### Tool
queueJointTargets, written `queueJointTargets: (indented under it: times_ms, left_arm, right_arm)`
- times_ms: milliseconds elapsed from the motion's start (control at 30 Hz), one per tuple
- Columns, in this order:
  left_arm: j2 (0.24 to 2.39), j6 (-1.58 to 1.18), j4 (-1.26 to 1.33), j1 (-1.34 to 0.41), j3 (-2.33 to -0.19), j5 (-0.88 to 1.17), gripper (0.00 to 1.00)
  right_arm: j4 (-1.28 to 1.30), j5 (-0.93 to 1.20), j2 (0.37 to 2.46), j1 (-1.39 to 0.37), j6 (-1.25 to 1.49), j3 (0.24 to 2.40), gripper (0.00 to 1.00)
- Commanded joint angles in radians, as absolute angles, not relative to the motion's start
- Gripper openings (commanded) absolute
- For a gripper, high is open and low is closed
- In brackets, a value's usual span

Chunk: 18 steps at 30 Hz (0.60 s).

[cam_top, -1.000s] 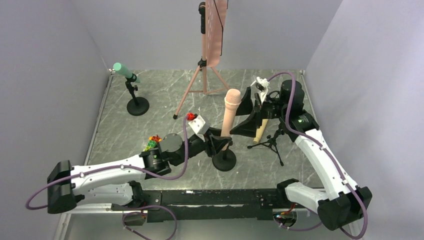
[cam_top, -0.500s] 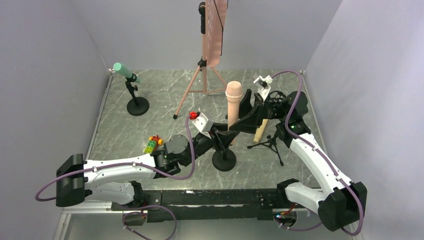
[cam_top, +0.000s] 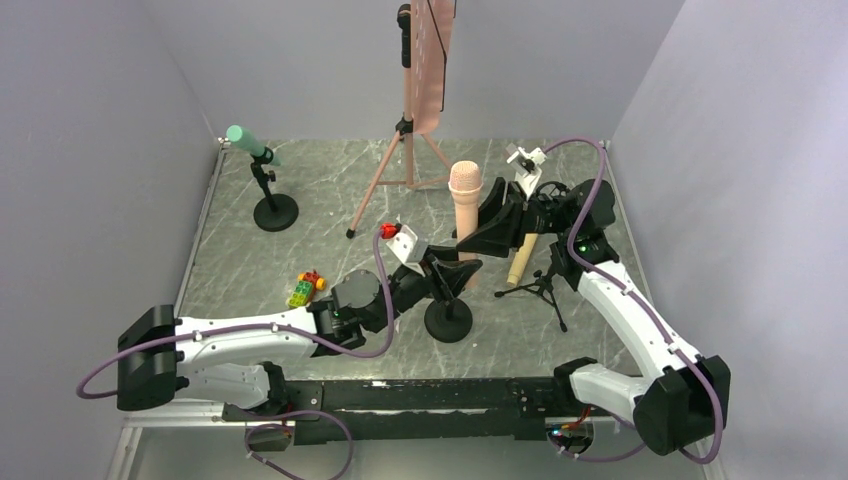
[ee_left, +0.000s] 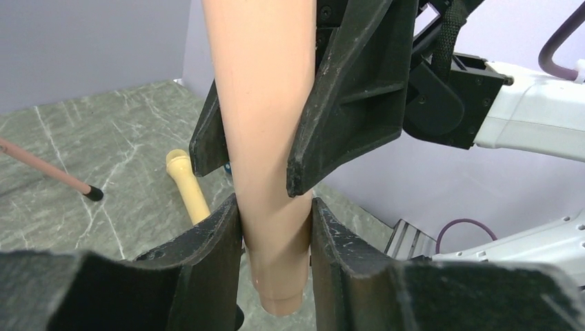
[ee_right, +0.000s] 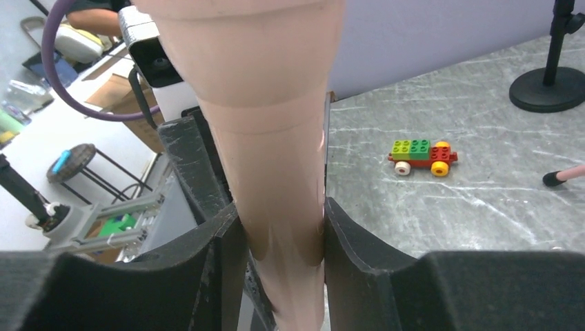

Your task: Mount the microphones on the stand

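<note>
Left pincer (cam_top: 455, 272) clamps the lower shaft of the upright pink microphone (cam_top: 465, 200), above a round-base stand (cam_top: 448, 322); right pincer (cam_top: 480, 226) is closed on it just above. Three microphones total: tan microphone (cam_top: 520, 262) lies on the surface (cam_top: 330, 200) to the right, and teal microphone (cam_top: 246, 142) sits on a stand by the far-left edge.

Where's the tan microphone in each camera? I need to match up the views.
Top external: the tan microphone lies right of centre, beside the small tripod stand.
Left wrist: the tan microphone lies flat, left of centre.
Right wrist: not in view.
Shared landmark: the upright pink microphone, centre in the top view and filling the middle of both wrist views.
</note>
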State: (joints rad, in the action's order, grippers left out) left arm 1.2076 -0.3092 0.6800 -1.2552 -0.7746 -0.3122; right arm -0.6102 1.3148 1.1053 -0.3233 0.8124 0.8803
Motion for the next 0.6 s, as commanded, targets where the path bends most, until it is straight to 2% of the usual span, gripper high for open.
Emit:
queueJointTargets:
  times_ms: [0,67,133,167,267,367,467,567]
  left_arm:
    - [1.161,-0.263,0.759,-1.264,-0.779,-0.188,0.51]
    - [1.104,-0.25,0.723,-1.263,-0.744,-0.149,0.79]
    - [1.028,-0.225,0.639,-1.26,-0.715,-0.111,0.95]
    - [0.98,-0.209,0.581,-1.259,-0.707,-0.095,0.99]
    - [0.834,-0.197,0.401,-1.234,-0.692,-0.091,0.99]
    - [0.723,-0.239,0.297,-1.131,-0.697,0.005,0.99]
    - [0.698,-0.333,0.218,-0.974,-0.755,0.162,0.99]
    - [0.74,-0.409,0.211,-0.902,-0.813,0.279,0.99]
  right_arm:
    - [-0.355,1.328,1.088,-0.33,0.613,0.957,0.11]
    - [-0.199,1.322,1.077,-0.33,0.476,0.989,0.11]
    - [-0.061,1.313,1.068,-0.33,0.346,1.017,0.11]
    - [-0.015,1.31,1.063,-0.329,0.295,1.026,0.11]
    - [0.09,1.306,1.053,-0.329,0.179,1.032,0.11]
    - [0.168,1.31,1.05,-0.33,0.079,1.04,0.11]
    - [0.289,1.313,1.058,-0.33,-0.046,1.065,0.12]
    - [0.39,1.309,1.072,-0.33,-0.14,1.111,0.12]
